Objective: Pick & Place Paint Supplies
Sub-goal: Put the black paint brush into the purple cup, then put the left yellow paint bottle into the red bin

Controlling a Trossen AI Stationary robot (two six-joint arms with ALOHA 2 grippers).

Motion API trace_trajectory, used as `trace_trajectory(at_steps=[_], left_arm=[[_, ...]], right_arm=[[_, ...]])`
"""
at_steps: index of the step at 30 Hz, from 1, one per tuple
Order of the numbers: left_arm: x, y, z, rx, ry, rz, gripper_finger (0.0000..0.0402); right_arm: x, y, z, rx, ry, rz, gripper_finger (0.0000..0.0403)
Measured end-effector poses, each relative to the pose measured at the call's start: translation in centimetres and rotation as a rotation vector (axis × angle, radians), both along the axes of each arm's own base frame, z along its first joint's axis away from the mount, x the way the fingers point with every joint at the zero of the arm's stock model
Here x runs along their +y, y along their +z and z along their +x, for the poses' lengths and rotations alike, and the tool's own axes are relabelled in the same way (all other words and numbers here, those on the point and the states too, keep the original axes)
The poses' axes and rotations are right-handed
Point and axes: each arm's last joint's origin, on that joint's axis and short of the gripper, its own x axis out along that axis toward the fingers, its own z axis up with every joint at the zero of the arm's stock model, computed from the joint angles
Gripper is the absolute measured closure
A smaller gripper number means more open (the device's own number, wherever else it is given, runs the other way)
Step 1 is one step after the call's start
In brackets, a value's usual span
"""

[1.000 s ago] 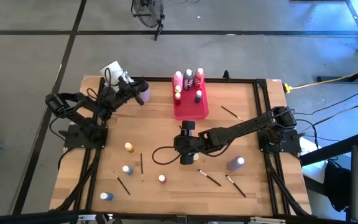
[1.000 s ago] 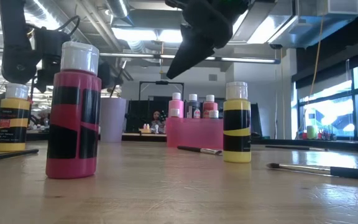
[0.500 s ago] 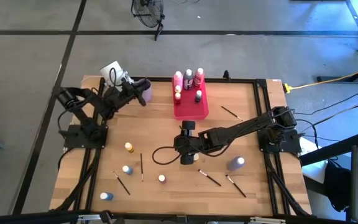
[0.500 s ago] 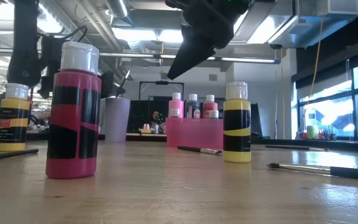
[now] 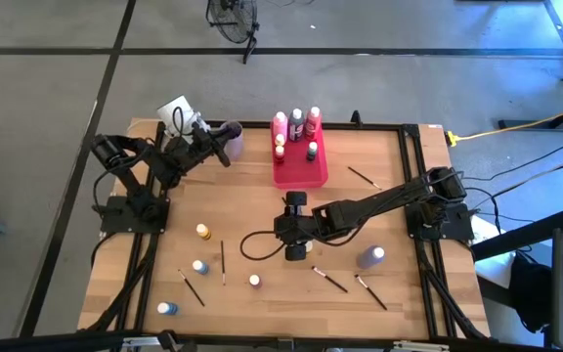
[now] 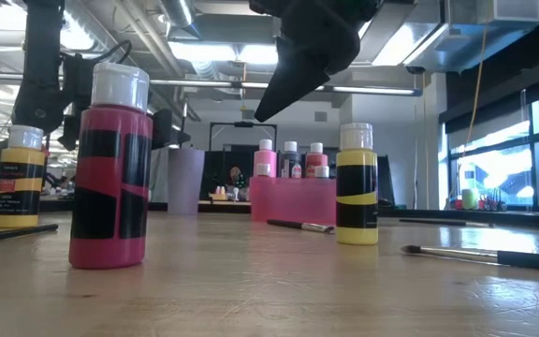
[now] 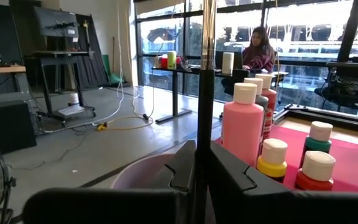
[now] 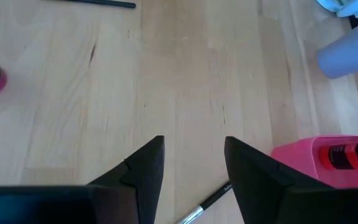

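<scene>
Since a second ago the left arm has drawn its elbow back toward the table's far-left corner, while the left gripper [image 5: 215,147] has kept its place over the lilac cup [image 5: 231,140]; the right arm has not shifted. The left fingers [image 7: 182,168] are pinched almost closed on a thin dark paintbrush [image 7: 204,93], which stands upright above the cup's rim. The right gripper [image 5: 292,252] hangs above the middle of the table [image 5: 262,210], its fingers [image 8: 145,165] parted about halfway and holding nothing, with a brush [image 8: 205,203] lying on the wood just beneath. Six paint bottles [image 5: 296,122] stand in the pink-red tray [image 5: 299,168]; their caps are pale, their bodies pink, dark grey, red, green and yellow. Other bottles and brushes lie scattered over the near half of the table. Closest to the low camera, a red bottle [image 6: 112,168] and a yellow bottle [image 6: 356,184] carry black label bands; the small print on another yellow bottle [image 6: 17,181] is too small to read.
</scene>
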Motion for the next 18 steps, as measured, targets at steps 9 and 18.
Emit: trace_trajectory(at_steps=[9,18], left_arm=[[-0.02,0.0,0.02,0.007,-0.008,0.007,0.0359],[-0.01,0.01,0.02,-0.008,-0.01,-0.007,0.0323]], right_arm=[[-0.03,0.0,0.01,0.0,-0.001,0.0,0.0231],[-0.01,0.0,0.01,-0.001,-0.001,0.0,0.0231]])
